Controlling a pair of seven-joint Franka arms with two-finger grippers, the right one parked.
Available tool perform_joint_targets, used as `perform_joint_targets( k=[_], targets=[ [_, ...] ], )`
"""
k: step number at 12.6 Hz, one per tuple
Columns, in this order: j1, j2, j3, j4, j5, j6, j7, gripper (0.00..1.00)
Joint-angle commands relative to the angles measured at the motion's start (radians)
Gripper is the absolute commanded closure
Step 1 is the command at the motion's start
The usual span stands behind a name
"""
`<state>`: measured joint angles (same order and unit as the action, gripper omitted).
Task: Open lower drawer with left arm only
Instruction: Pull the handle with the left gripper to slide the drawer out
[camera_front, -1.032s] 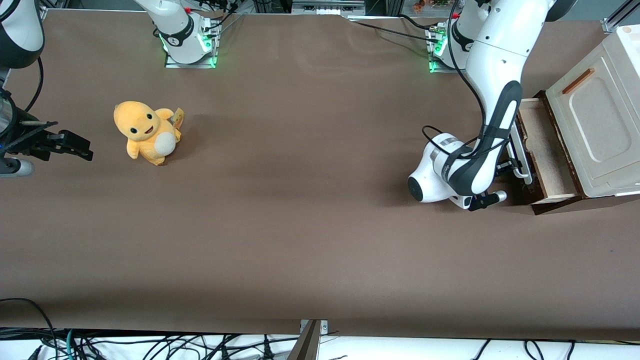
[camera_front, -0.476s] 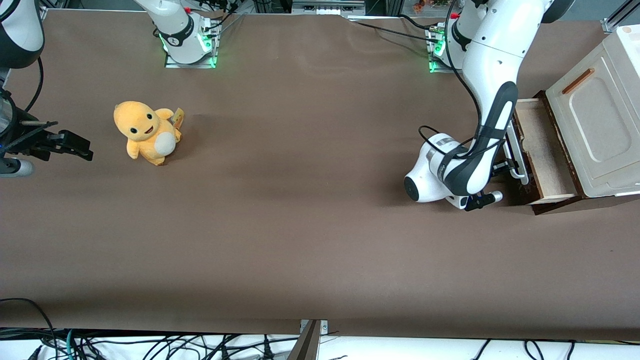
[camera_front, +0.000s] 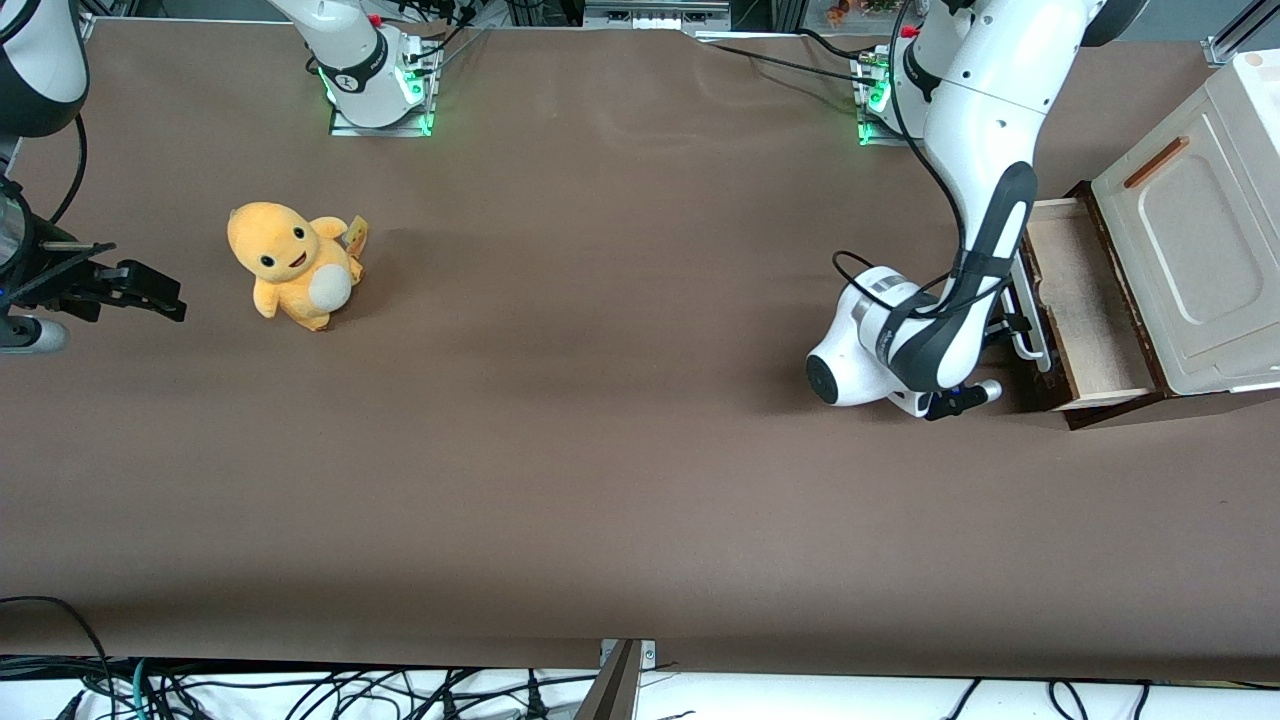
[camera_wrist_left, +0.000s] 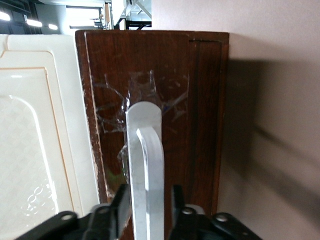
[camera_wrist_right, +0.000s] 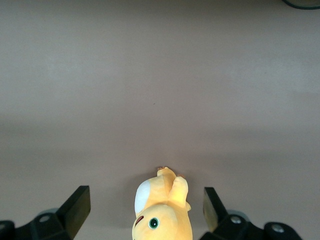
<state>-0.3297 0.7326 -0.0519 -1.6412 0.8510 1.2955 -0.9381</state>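
The lower drawer (camera_front: 1088, 300) stands pulled out of its cabinet at the working arm's end of the table, with its pale beige inside showing. Its dark brown front (camera_wrist_left: 200, 100) carries a white loop handle (camera_wrist_left: 146, 150). The left arm (camera_front: 985, 120) reaches down in front of the drawer, and its wrist hides only part of the handle (camera_front: 1033, 335) in the front view. My gripper (camera_wrist_left: 147, 202) is at the handle, its black fingers (camera_wrist_left: 122, 200) opening on both sides of the white bar.
A cream panel with a thin orange-brown bar handle (camera_front: 1185, 230) sits above the drawer. An orange plush toy (camera_front: 295, 262) stands on the brown table toward the parked arm's end. The arm bases (camera_front: 380, 90) are at the table's edge farthest from the front camera.
The left arm's wrist has shifted a little toward the parked arm's end, drawing the drawer front and handle slightly farther out of the cabinet. The motion got smaller in the last half second.
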Motion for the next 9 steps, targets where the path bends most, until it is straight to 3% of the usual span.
perform_joint_targets(
  k=[1,2,5,6,7,9],
  targets=[
    [-0.012,0.042,0.007,0.052,-0.023,-0.027,0.010,0.33],
    [-0.012,0.042,0.007,0.060,-0.027,-0.027,0.010,0.34],
    [-0.006,0.040,0.007,0.160,-0.136,-0.028,0.076,0.34],
    [-0.003,0.039,0.007,0.202,-0.170,-0.033,0.106,0.27],
    [-0.003,0.039,0.007,0.222,-0.194,-0.038,0.132,0.05],
    [-0.009,0.039,0.007,0.239,-0.220,-0.039,0.134,0.02]
  ],
)
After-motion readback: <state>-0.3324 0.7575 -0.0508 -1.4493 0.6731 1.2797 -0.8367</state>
